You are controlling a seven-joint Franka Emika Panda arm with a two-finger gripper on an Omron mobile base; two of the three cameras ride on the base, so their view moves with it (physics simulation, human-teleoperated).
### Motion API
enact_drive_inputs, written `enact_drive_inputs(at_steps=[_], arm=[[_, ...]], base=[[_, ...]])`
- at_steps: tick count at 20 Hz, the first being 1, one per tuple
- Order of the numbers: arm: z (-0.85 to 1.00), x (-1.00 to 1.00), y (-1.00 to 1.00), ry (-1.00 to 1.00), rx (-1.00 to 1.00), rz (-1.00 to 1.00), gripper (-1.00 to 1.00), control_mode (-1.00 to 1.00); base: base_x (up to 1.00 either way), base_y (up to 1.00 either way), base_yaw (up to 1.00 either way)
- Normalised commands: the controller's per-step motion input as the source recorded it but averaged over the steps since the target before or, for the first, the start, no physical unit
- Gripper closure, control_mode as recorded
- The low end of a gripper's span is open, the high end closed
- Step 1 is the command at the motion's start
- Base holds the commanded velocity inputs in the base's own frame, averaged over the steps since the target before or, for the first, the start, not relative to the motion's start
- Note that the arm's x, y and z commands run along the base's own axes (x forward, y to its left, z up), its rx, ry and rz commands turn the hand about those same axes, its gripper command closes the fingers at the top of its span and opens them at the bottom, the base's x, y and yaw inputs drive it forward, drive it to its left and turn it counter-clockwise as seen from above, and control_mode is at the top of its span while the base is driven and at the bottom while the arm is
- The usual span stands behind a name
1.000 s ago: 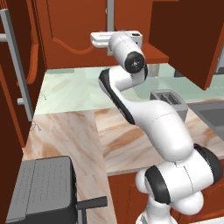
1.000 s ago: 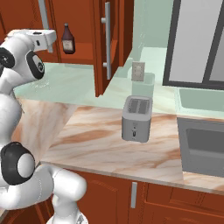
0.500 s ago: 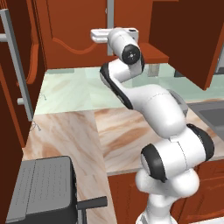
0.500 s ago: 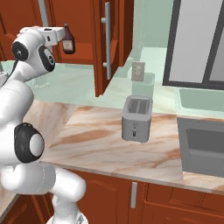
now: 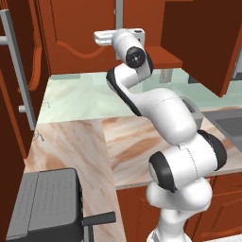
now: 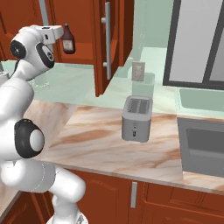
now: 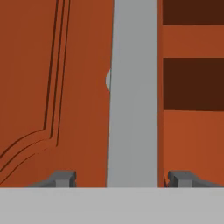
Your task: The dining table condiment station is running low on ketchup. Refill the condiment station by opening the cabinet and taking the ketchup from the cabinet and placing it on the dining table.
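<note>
While tool (image 7: 118, 178) fingers stand apart astride silver handle (image 7: 133, 92), reddish arched-panel cabinet (image 7: 52, 87), dark ketchup (image 6: 67, 39)

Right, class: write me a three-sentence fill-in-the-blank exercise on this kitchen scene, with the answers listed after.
1. In the hand view, the pincer straddles the long silver bar ____ of the reddish-brown wooden cabinet door.
2. The small dark brown bottle stands inside the wall ____.
3. The silver toaster sits on the marble ____.
Missing words: handle; cabinet; counter.
</note>
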Motion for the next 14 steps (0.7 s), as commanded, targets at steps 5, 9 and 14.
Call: enact_drive_inputs(at_steps=[5,9,14], arm=[[-0.05,0.25,0.15,0.03,0.00,-0.03,1.00,-1.00],[0.00,-0.18,0.22,0.00,0.00,0.00,1.00,-1.00],[0.00,-0.75,0.35,-0.02,0.00,0.00,1.00,-1.00]], base=[[0.00,0.00,0.00],[0.00,0.00,0.00],[0.00,0.00,0.00]])
